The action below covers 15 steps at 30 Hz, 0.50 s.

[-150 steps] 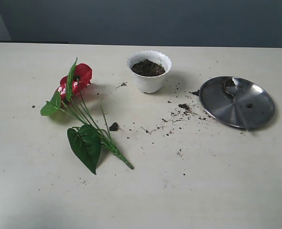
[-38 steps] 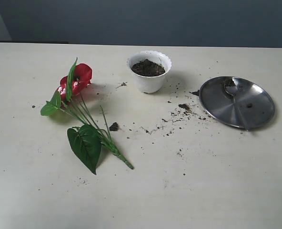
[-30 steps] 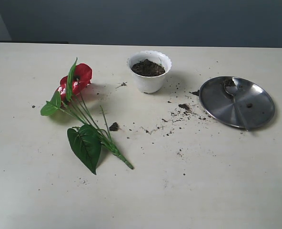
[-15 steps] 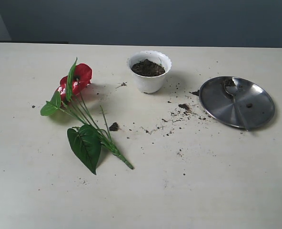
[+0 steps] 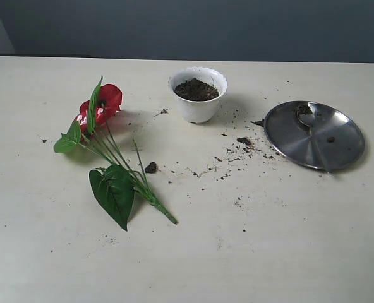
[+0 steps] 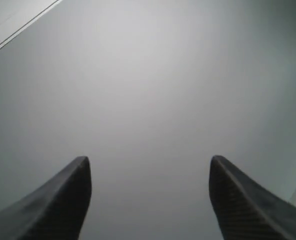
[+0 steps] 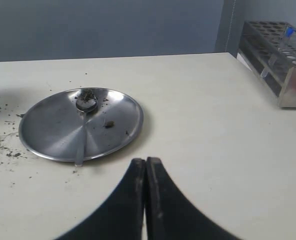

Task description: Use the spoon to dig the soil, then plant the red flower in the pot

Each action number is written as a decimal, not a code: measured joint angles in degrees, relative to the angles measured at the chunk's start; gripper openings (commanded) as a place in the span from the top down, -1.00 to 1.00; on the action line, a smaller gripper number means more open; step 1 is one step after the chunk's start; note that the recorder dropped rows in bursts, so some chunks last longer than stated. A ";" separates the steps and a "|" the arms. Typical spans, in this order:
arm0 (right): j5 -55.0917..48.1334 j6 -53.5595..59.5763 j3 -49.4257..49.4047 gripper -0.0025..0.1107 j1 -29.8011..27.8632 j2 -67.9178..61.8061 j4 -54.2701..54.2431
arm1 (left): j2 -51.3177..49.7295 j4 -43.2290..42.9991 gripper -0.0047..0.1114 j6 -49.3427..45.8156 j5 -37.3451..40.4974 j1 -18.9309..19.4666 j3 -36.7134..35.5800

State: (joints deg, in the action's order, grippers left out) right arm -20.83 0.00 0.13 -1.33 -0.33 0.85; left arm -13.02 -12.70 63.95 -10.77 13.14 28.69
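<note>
Digging seems not begun: spoon [image 7: 82,131] on the plate [image 5: 338,136] at right, red flower [image 5: 105,101] flat left of the pot [image 5: 196,110]. Closed right end effector [image 7: 146,161] should open for the spoon; left end effector [image 6: 148,165] gapes empty.

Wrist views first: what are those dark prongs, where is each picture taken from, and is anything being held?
The prongs are fingers of a two-armed robot's end effectors; each wrist carries a camera. The left end effector stands open before a blank grey surface; the right end effector is shut, facing the steel plate with the spoon. A separate camera shows the table: a red flower lying flat, a pot of soil. Nothing is held.
</note>
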 measured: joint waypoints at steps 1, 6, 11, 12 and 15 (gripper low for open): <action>0.00 0.00 0.00 0.96 0.00 0.00 0.00 | -1.19 -2.70 -0.18 1.00 0.40 0.00 0.92; 0.00 0.00 0.00 0.96 0.00 0.00 0.00 | -8.62 -14.92 -0.19 8.30 4.58 0.00 5.97; 0.00 0.00 0.00 0.96 0.00 0.00 0.00 | -18.57 -20.28 -0.19 12.74 6.13 -2.62 10.22; 0.00 0.00 0.00 0.96 0.00 0.00 0.00 | -20.34 -21.21 -0.19 12.97 6.73 -3.61 11.15; 0.00 0.00 0.00 0.96 0.00 0.00 0.00 | -26.74 -26.17 -0.18 13.08 9.72 -8.54 13.51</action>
State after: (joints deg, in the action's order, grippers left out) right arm -20.83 0.00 0.13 -1.33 -0.33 0.85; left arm -39.76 -38.88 77.03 -1.05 4.61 42.19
